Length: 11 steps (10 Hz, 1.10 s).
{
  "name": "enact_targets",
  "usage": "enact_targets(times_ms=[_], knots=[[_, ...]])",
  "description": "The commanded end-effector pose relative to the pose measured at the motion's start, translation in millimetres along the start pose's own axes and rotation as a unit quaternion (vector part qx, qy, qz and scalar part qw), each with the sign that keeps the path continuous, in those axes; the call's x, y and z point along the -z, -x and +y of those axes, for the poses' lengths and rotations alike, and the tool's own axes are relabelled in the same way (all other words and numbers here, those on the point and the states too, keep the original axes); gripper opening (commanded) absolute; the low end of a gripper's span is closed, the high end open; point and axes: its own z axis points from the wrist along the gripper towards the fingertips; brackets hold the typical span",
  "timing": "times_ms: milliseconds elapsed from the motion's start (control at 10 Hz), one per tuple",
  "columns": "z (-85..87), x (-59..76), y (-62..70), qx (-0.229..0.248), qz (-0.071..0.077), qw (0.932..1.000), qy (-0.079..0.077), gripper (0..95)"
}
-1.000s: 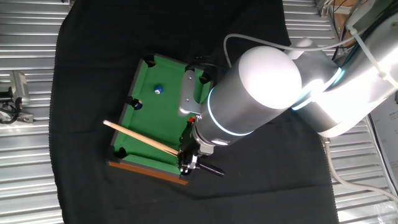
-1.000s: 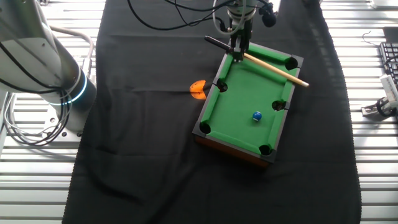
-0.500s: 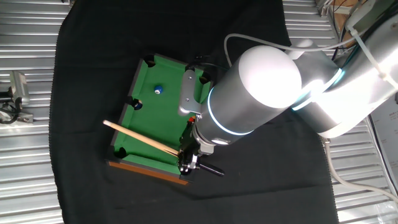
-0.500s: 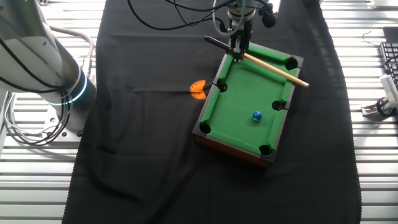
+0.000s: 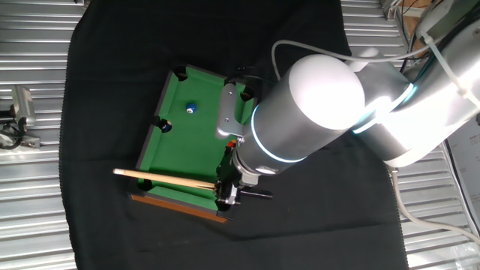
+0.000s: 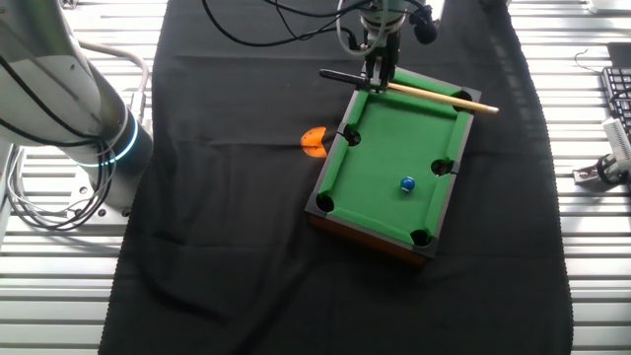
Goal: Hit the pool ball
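Note:
The pool ball [image 5: 190, 108] [image 6: 407, 183] is small and light blue and rests on the felt of the toy green pool table [image 5: 196, 90] [image 6: 370, 192]. My gripper [image 5: 225, 192] [image 6: 377, 79] is shut on a wooden cue [image 5: 161, 178] [image 6: 439, 98] at its dark butt end. The cue lies along the table's short end, far from the ball, with its tip past the table's corner. The big arm body hides the table's right side in one fixed view.
A black cloth [image 6: 227, 227] covers the slatted metal surface. An orange piece [image 6: 315, 141] lies on the cloth beside the table's long side. A grey clamp [image 5: 19, 112] sits off the cloth at the left edge.
The cue has swung in my gripper: it lay diagonally over the felt's corner before, and now it runs along the table's short end rail. The ball has not moved.

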Motion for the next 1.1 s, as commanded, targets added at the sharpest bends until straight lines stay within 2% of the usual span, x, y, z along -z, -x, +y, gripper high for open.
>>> enact_targets(times_ms=[100, 800, 1100], knots=[[0.0, -0.4, 0.3, 0.000, -0.002, 1.0000, 0.000, 0.0], [1.2, 7.2, -0.4, 0.001, -0.005, 0.9999, -0.011, 0.0], [2.8, 16.6, -3.0, 0.002, -0.006, 0.9999, -0.015, 0.0]])
